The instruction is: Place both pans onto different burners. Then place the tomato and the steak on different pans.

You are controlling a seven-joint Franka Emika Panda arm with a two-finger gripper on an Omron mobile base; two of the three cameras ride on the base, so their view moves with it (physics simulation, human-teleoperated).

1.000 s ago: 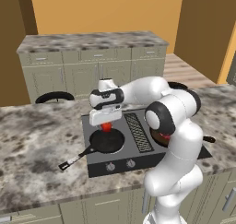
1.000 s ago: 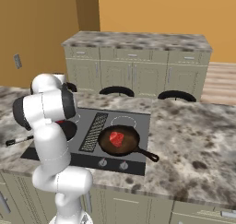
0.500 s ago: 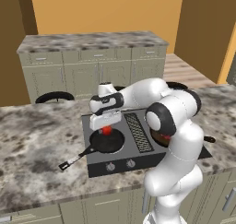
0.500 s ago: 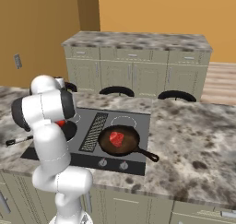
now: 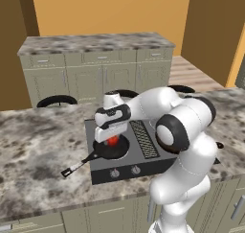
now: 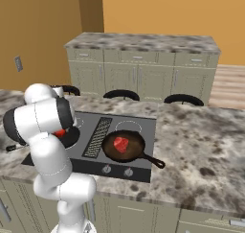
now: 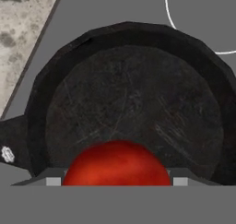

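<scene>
Gripper point(image 5: 111, 136) low over black pan point(image 7: 133, 103), on left of cooktop point(image 6: 139, 124); tomato point(image 7: 116, 165) at fingertips, so drop lands inside. Jaws on both sides of tomato: still held. Steak point(image 6: 121, 144) in brown pan point(image 6: 125, 146), separate burner, as required.

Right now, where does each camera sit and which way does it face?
Left base view: behind the arm on its left, looking forward and down at the cooktop; arm rises lower right, tool over the black pan.
Right base view: behind on its right; arm lower left, steak in the brown pan.
Hand view: on the hand, looking down into the black pan, tomato close.
Shared: black pan, tomato.
</scene>
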